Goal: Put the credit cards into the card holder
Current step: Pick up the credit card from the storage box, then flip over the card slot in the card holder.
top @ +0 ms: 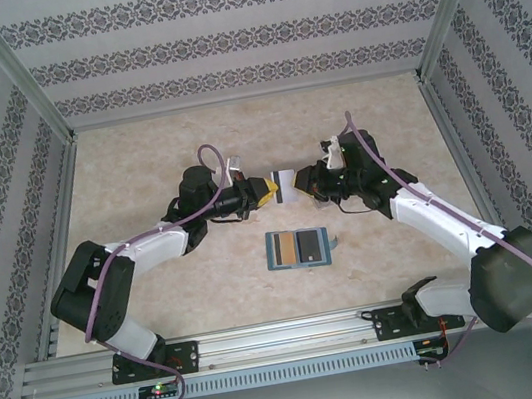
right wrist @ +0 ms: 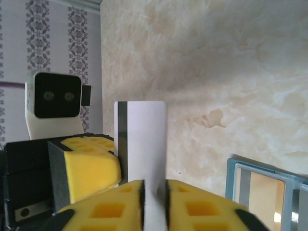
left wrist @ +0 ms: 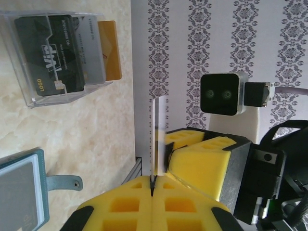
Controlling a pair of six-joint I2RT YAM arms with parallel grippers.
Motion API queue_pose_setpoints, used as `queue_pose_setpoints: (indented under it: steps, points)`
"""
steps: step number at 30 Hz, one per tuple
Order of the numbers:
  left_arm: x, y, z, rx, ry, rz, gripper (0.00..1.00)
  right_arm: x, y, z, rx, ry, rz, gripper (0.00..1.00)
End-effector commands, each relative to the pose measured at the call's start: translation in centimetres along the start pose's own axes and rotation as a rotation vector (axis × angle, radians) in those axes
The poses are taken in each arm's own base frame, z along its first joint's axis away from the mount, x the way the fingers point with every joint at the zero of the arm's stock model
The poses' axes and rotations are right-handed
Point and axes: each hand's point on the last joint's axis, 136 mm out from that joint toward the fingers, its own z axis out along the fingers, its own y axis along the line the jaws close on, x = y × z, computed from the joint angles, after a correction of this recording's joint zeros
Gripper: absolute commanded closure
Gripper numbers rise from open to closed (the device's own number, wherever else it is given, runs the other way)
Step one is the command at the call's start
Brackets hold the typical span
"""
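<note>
Silver credit card (top: 287, 184): the left wrist view shows it edge-on, clamped in the closed left gripper (left wrist: 152, 183). The right wrist view shows its face between the slightly parted jaws of the right gripper (right wrist: 155, 192), perhaps untouched. Nearer the bases, the card holder (top: 297, 248) lies open.

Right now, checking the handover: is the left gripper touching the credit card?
Touching. The left wrist view shows the left gripper with its pads pressed together on the credit card's lower edge, no gap.
</note>
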Motion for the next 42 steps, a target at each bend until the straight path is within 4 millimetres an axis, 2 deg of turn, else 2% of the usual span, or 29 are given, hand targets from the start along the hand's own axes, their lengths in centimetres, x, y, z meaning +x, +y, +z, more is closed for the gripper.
queue_pose_setpoints:
  steps: [1,6,8,11,13,15,17,21,26,33,42]
  points:
    - [0.2,-3.3,-0.2,0.089,0.007,0.056,1.00,1.0,1.3,0.4,-0.080,0.063,-0.015,0.78]
    - [0.2,-3.4,-0.2,0.099,0.009,0.050,1.00,1.0,1.5,0.7,-0.111,0.073,-0.010,0.81]
    - [0.2,-3.0,-0.2,0.087,0.005,0.045,1.00,0.8,1.5,0.5,-0.112,0.058,-0.004,0.92]
    - [0.2,-1.2,-0.3,0.001,-0.006,0.033,0.75,0.6,0.5,0.0,-0.058,0.023,-0.017,0.94]
    - [0.6,0.9,-0.8,-0.106,-0.010,0.029,0.54,0.9,-0.9,-0.2,0.013,0.014,-0.027,0.95]
    - [1.1,2.8,-1.5,-0.207,-0.011,0.037,0.50,1.3,-3.0,-0.6,0.102,-0.006,-0.030,0.96]
    - [1.5,4.8,-2.4,-0.303,-0.012,0.033,0.38,1.9,-5.5,-1.3,0.195,-0.038,-0.027,0.96]
    - [3.1,9.3,-4.2,-0.543,0.022,0.067,0.34,3.6,-10.3,-3.1,0.399,-0.098,-0.073,0.96]
    - [5.1,12.5,-4.3,-0.661,0.095,0.075,0.33,5.9,-13.6,-3.6,0.472,-0.090,-0.089,0.96]
    - [6.1,13.9,-3.1,-0.706,0.137,0.087,0.33,7.7,-15.4,-2.9,0.491,-0.028,-0.093,0.96]
    - [6.8,14.7,-2.3,-0.728,0.171,0.092,0.37,8.0,-16.0,-2.0,0.480,-0.011,-0.095,0.95]
